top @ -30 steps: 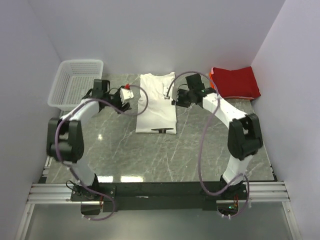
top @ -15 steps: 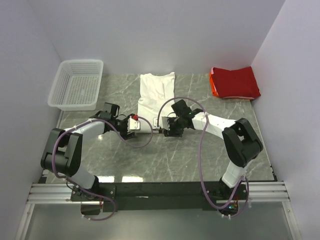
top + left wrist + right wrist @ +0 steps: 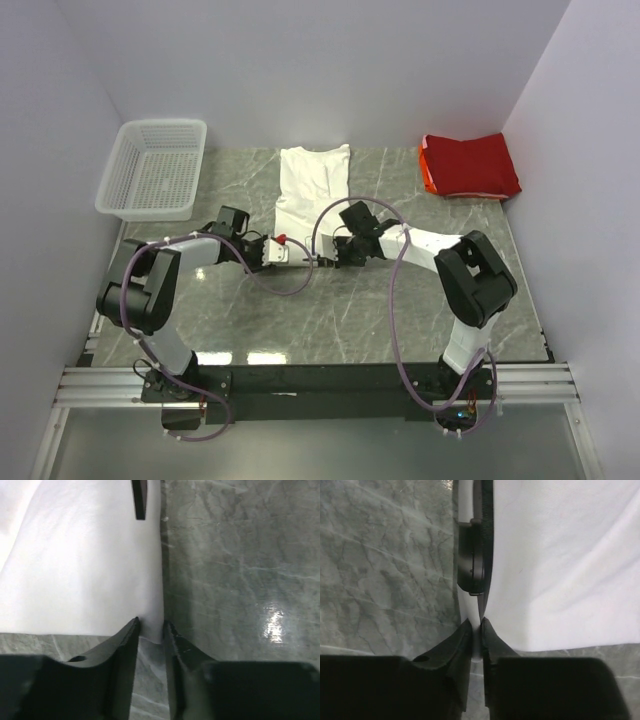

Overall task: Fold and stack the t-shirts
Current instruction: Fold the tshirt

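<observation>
White t-shirt [image 3: 312, 185] lies upper centre. One near corner sits between the left gripper's [image 3: 151, 626] narrow fingers, grip uncertain; the right gripper [image 3: 480, 625] pinches its edge.

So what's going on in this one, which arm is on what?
Both arms are working at the near edge of the white t-shirt, which lies flat on the table and looks partly folded. The right gripper is pinched shut on that edge. The left gripper has a finger on either side of a near corner, though a firm clamp is not clear. The red t-shirt sits folded at the far right, untouched. The basket stands far left. The white t-shirt is not stacked yet.
</observation>
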